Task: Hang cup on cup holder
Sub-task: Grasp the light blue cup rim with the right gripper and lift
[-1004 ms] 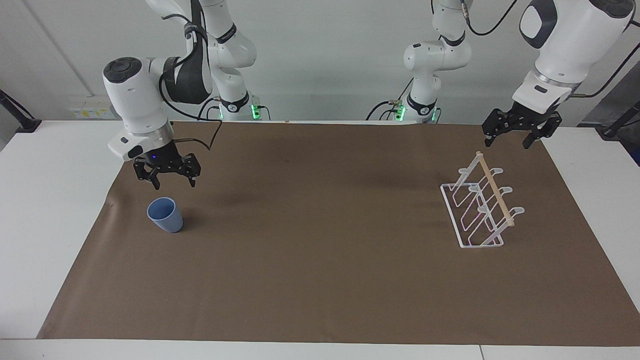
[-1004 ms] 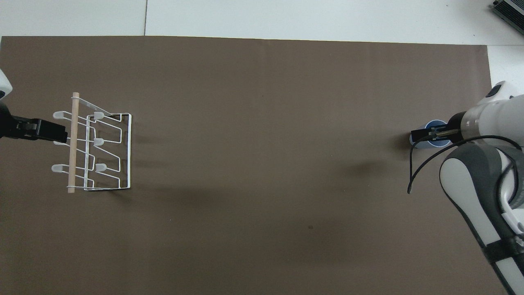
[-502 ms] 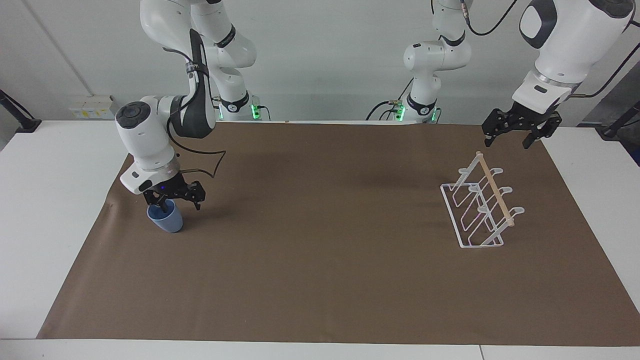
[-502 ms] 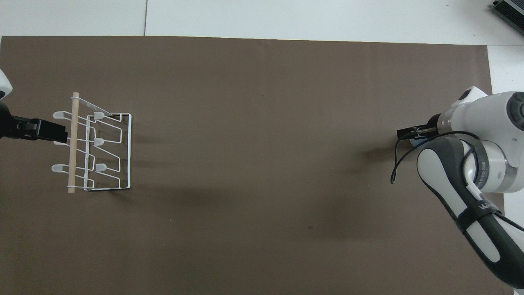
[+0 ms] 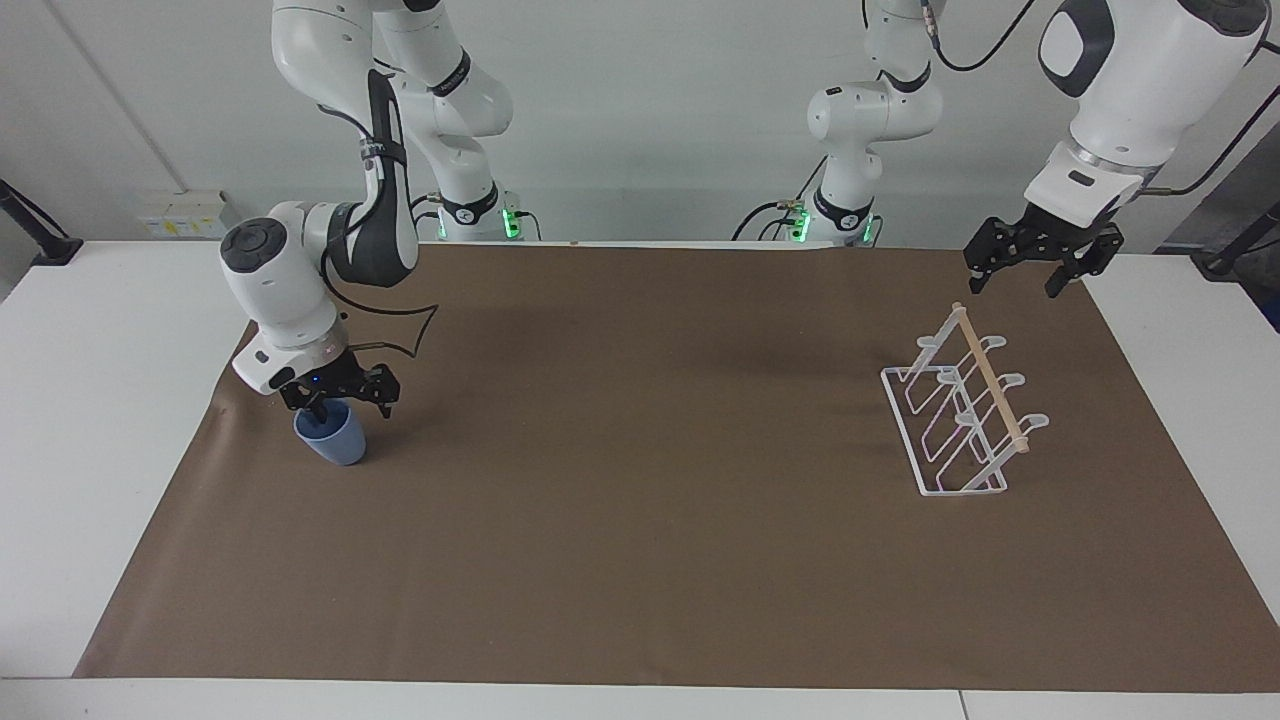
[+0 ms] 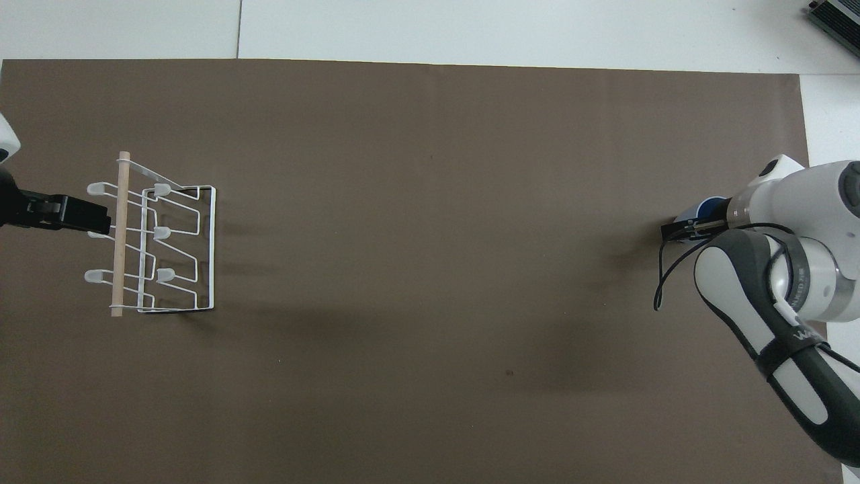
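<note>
My right gripper [image 5: 338, 402] covers the cup's [image 5: 333, 442] rim in the facing view, so I can't tell whether my fingers touch it or how wide they stand. From overhead my wrist hides nearly all of the cup [image 6: 704, 206]; only a sliver shows. My left gripper [image 6: 64, 213] is cut by the overhead picture's edge, arm out of frame. Its tip overlaps the cup holder [image 6: 164, 250] there; contact unreadable.

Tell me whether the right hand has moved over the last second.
Yes. The right hand has come down from above the mat onto the cup, which stands where it did; one finger now dips inside the rim. The left hand waits over the rack.
</note>
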Controlling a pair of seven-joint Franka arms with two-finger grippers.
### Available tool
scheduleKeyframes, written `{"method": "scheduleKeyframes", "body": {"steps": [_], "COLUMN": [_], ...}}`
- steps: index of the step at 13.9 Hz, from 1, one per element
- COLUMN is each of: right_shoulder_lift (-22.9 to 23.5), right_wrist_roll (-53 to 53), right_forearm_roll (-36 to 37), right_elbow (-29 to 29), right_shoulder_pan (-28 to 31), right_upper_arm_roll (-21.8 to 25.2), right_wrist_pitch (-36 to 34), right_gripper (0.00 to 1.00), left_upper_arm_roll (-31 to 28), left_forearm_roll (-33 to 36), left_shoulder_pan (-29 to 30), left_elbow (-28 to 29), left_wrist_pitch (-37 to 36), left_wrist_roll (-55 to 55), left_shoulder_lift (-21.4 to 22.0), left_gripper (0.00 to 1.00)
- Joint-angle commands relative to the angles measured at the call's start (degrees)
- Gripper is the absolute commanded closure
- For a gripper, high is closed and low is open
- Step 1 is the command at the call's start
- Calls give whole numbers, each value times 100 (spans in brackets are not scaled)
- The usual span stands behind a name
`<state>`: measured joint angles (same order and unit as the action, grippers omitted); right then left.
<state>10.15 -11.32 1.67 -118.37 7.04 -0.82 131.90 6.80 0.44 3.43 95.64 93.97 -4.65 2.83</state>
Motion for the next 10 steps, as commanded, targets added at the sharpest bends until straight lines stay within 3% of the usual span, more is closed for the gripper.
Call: {"method": "scheduleKeyframes", "body": {"steps": [1, 5, 10], "right_shoulder_lift": [-57, -57, -57], "right_wrist_roll": [-204, -204, -204], "right_forearm_roll": [-132, -123, -123], "right_elbow": [-90, -37, 104], "right_shoulder_pan": [61, 52, 61], "right_upper_arm_roll": [-41, -41, -41], "right_wrist_pitch": [109, 38, -155], "right_gripper": [18, 59, 93], "left_upper_arm_roll": [-48, -48, -48], "left_forearm_roll": [-35, -35, -35], "left_shoulder_pan": [-44, -44, -44], "left_elbow": [219, 219, 210], "left_wrist_pitch": [157, 157, 130], "left_wrist_roll": [-10, -10, -19], "left_shoulder_lift": [166, 166, 157], "left_gripper": [0, 0, 0]}}
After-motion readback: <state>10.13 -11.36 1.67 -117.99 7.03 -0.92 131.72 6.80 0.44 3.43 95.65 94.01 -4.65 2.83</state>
